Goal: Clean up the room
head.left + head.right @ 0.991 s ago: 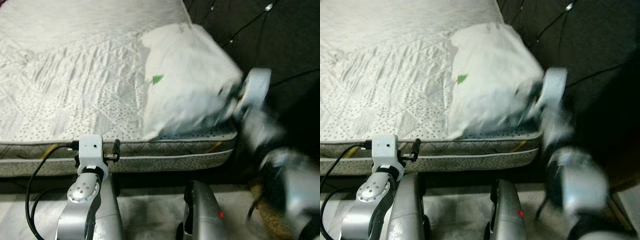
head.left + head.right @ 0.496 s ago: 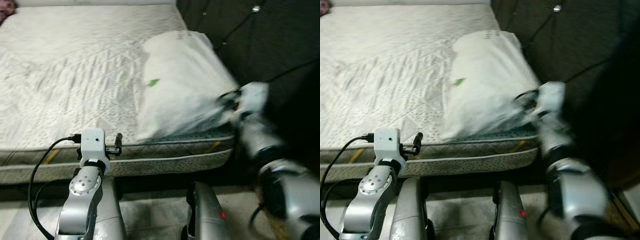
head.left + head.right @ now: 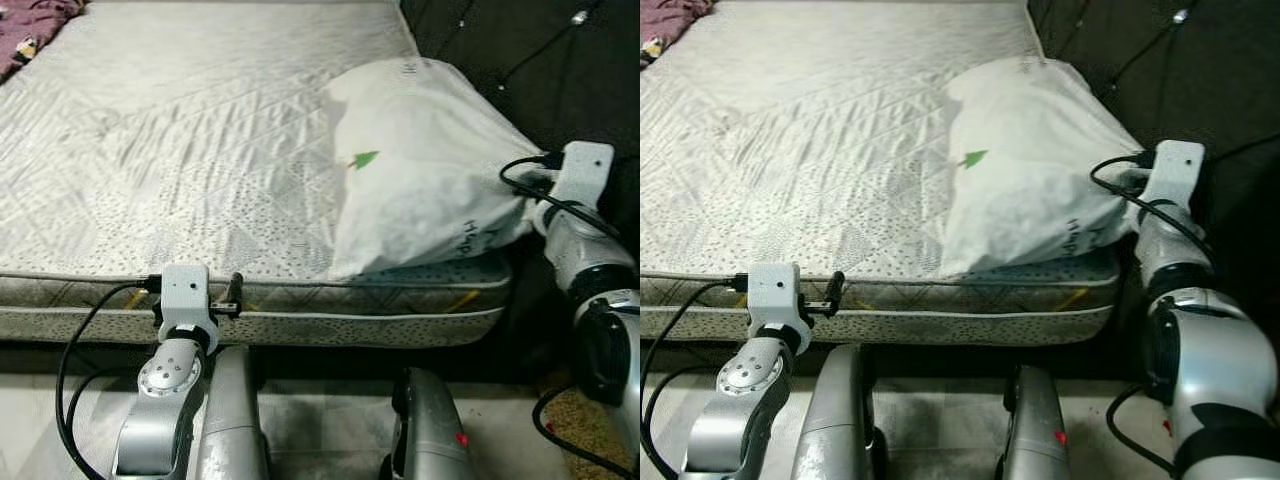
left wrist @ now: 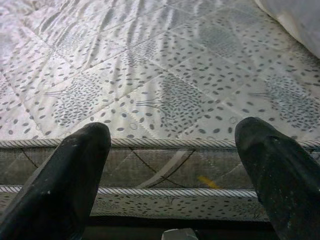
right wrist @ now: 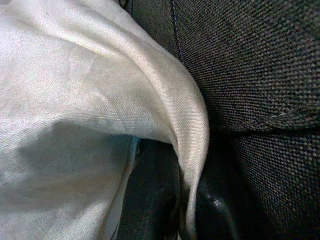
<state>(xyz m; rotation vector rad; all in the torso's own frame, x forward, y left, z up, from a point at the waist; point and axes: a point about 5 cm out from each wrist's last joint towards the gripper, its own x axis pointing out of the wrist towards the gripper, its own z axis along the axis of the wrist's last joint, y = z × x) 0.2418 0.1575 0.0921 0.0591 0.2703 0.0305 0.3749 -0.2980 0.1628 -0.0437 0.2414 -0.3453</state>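
Observation:
A white pillow [image 3: 420, 170] with a small green mark lies on the right side of the quilted mattress [image 3: 180, 130], against the dark headboard. My right gripper [image 5: 182, 205] is at the pillow's near right corner, shut on a fold of its fabric; the fold runs between the two black fingers [image 5: 150, 200]. In the eye views the right wrist [image 3: 580, 175] sits beside that corner, with the fingers hidden by the pillow. My left gripper [image 4: 172, 165] hangs open in front of the mattress's near edge, with nothing between its fingers.
The dark tufted headboard [image 3: 520, 40] stands along the right of the bed. A purple cloth [image 3: 30, 25] lies at the far left corner. The mattress's piped front edge [image 3: 330, 320] is just ahead of my legs, with pale floor below.
The whole view has shifted. My right arm, blurred in motion earlier, now holds still at the pillow's corner. The left arm stays at the mattress edge.

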